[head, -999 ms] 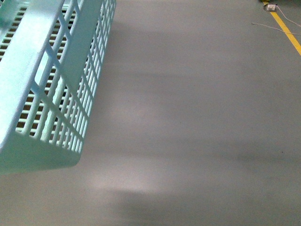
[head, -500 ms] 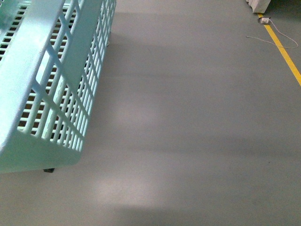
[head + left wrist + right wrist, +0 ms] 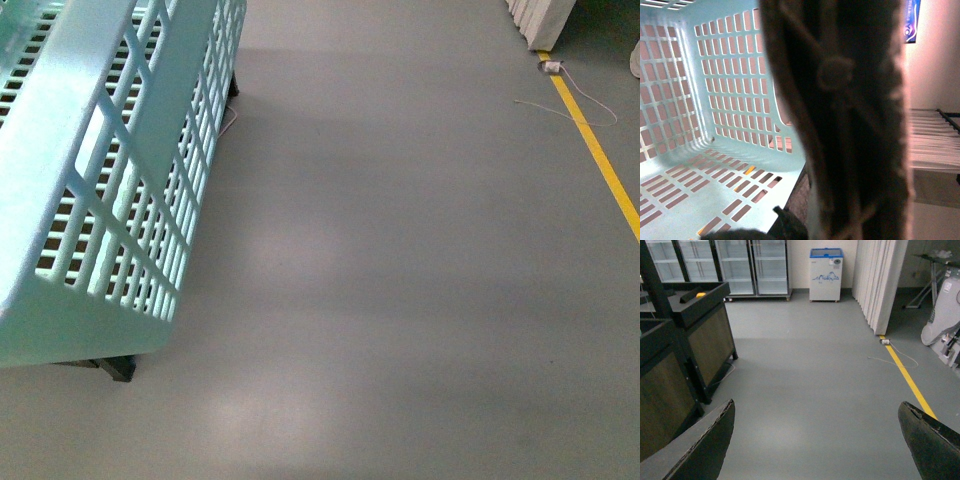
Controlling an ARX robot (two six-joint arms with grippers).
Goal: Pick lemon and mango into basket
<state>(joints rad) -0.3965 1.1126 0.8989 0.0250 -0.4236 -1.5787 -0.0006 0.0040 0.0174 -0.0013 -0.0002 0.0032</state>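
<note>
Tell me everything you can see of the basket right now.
The basket is pale aqua plastic, rectangular, with slotted lattice walls and floor. In the front view it fills the left edge, close up, with a dark leg under its near corner. The left wrist view shows its inside; the visible part holds no fruit. Handles unclear.

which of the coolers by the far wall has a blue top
The low white chest freezer; the glass-door fridges beside it are tall with clear fronts.
</note>
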